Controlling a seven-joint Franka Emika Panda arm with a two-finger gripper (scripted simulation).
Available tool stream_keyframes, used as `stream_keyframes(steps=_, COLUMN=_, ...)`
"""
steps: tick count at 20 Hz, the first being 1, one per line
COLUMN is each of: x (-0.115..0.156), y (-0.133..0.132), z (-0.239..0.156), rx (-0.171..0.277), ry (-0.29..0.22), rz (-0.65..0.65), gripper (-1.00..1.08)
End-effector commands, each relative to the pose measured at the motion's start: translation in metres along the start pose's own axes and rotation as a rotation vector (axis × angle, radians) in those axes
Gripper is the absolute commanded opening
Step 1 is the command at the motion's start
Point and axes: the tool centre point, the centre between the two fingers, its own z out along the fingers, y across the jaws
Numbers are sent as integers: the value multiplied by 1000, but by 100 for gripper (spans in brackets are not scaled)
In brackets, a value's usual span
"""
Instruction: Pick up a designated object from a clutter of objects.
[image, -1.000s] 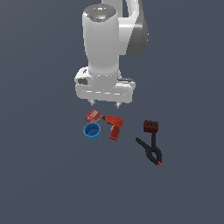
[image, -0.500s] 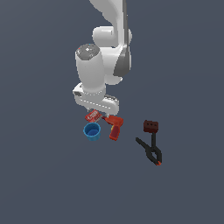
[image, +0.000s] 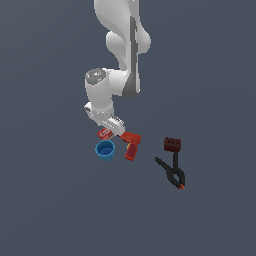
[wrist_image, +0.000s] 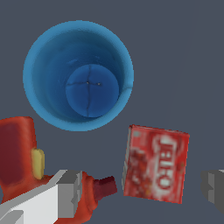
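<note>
Biggest thing near the target is the red drill (wrist_image: 26, 175). Its nose pokes right up beside the red box (wrist_image: 156, 163), and one gripper finger looks like it's sitting over the drill body in the wrist view. That's the main thing I'd watch: come straight down and that finger could land on the drill instead of the floor.

Next is the blue cup (wrist_image: 78, 75), upright and open, just beside the box but not touching it as far as I can tell.

The box itself lies flat on the ground, label up, tucked between the cup and the drill. In the exterior view it's only partly hidden under the arm's hand.

The gripper (wrist_image: 142, 192) is spread wide with nothing in it, one finger on each side of the box. I'd say it's lined up okay but slightly off, so nudge away from the drill, keep the fingers across the box's narrower span, then drop low since it's so flat.
</note>
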Motion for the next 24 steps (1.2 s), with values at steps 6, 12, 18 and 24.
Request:
stream_keyframes(steps=6, x=-15, y=28, z=27, rx=-9, ry=2, rz=107, gripper=100)
stream_keyframes(steps=12, x=-19, y=35, z=33, rx=-12, ry=3, rz=132, gripper=100)
stream_keyframes(steps=18, x=-19, y=34, z=38, rx=-12, ry=2, rz=129, gripper=100)
stream_keyframes(steps=24, x=-20, y=35, z=59, rx=-13, ry=2, rz=131, gripper=100)
